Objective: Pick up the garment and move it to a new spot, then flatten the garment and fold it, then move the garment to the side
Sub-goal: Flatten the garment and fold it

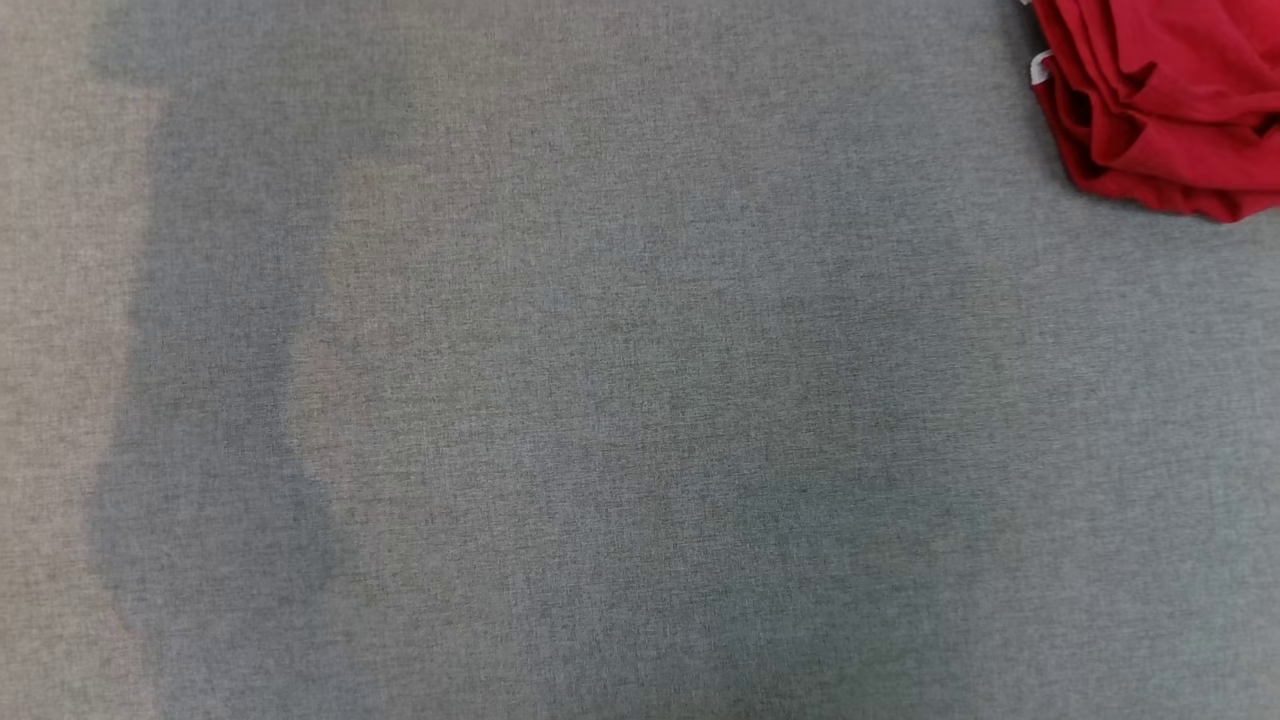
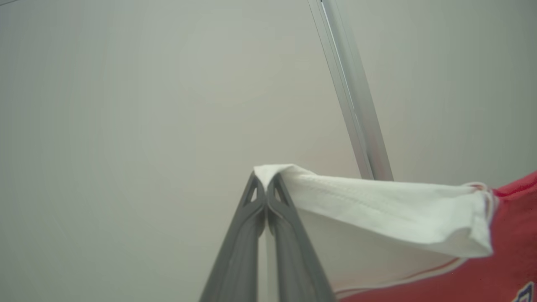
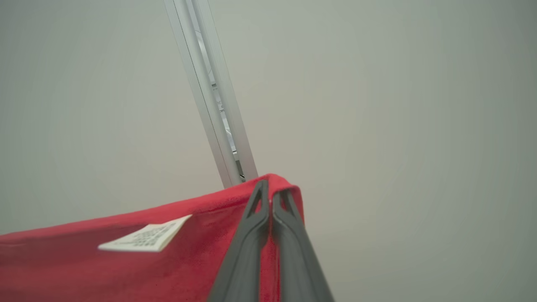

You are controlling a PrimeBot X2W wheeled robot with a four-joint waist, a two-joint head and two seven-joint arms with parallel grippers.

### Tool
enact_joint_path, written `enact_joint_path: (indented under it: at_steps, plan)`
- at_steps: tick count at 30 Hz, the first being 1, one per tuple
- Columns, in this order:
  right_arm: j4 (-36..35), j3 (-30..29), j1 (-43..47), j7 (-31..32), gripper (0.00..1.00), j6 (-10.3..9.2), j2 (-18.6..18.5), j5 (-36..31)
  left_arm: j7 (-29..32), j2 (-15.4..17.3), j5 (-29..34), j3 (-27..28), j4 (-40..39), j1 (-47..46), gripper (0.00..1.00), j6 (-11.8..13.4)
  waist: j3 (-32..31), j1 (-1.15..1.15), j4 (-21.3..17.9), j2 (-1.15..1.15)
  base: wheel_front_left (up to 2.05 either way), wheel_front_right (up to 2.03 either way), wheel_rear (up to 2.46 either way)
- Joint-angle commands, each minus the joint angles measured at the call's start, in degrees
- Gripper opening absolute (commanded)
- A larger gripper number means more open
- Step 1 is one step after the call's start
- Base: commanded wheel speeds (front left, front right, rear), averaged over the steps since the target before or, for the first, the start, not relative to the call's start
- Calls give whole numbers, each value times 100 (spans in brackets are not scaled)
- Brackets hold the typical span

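Pinching the white edge of the garment (image 2: 377, 205), the left gripper (image 2: 265, 181) is clamped shut, cloth trailing off to its right; the right gripper (image 3: 272, 189) nips a red edge, cloth running to its left. Held so, it probably spreads for flattening.
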Motion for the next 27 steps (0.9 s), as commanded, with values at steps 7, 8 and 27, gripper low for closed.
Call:
enact_joint_path:
  at_steps: [7, 8, 27]
  plan:
    - [-343, -453, 109, -54, 0, 0, -29, -363, -361, -396, -172, 38, 329, -228, 0, -29, 384, 0, 102, 0, 0, 0, 0]
    - [-411, -439, 198, -55, 0, 0, 6, -415, -454, -413, -211, 58, 351, -186, 0, -49, 421, 0, 105, 0, 0, 0, 0]
    - [-2296, 432, 3034, -57, 0, 0, -563, 431, -1116, -65, -1251, 450, -867, 3075, 0, -117, -407, 0, 307, 0, 0, 0, 0]
